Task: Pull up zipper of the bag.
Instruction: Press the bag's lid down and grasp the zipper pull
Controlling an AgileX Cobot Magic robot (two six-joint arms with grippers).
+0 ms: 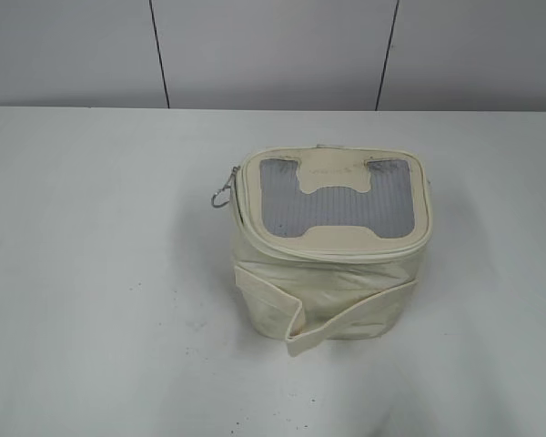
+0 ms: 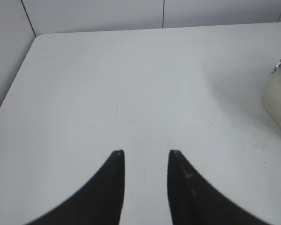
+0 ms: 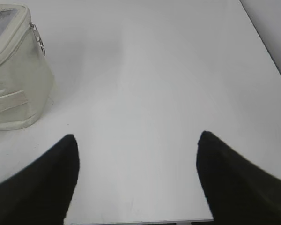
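The cream-white bag (image 1: pixel 332 273) stands on the white table, its lid with the grey ribbed window (image 1: pixel 335 196) facing up. The zipper line runs round the lid rim, with a silver slider and ring pull (image 1: pixel 223 194) at the bag's left corner. A loose strap band (image 1: pixel 346 314) hangs round the body. Neither gripper shows in the exterior view. My left gripper (image 2: pixel 145 152) is open and empty over bare table, with the bag's edge (image 2: pixel 278 101) at its far right. My right gripper (image 3: pixel 136 137) is wide open and empty, with the bag (image 3: pixel 16 79) and a slider (image 3: pixel 37 40) at its upper left.
The white table (image 1: pixel 91 273) runs back to a grey panelled wall (image 1: pixel 273 50). The table's left edge (image 2: pixel 11 91) shows in the left wrist view, and its right edge (image 3: pixel 267 51) and near edge (image 3: pixel 140 221) show in the right wrist view.
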